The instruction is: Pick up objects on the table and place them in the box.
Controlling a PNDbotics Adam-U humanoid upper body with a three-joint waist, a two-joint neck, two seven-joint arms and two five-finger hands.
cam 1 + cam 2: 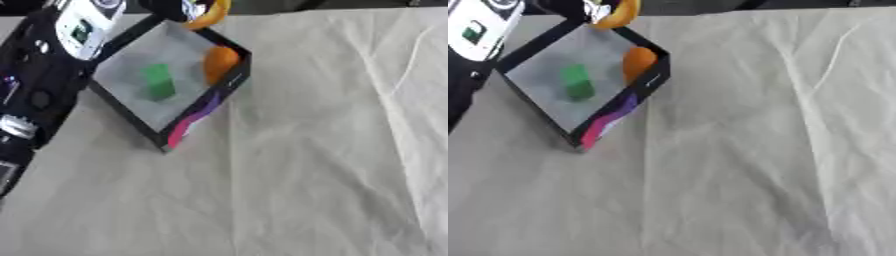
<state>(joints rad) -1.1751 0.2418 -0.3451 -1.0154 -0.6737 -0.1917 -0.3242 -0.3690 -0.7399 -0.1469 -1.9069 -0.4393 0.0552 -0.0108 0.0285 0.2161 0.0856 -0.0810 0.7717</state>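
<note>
We are seeing our left hand (pixel 179 7) holding a curved yellow piece (pixel 213 15) at the box's (pixel 140 120) far corner (fingers mostly hidden, so the grip is unclear). Below it, a green block (pixel 158 81) and an orange thing (pixel 220 62) are lying inside the box on the tabletop (pixel 332 150).

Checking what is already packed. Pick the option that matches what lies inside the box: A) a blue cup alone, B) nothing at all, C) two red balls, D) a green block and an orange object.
D: inside the box, a green block stands on the grey floor and an orange object rests against the right-hand wall.
</note>
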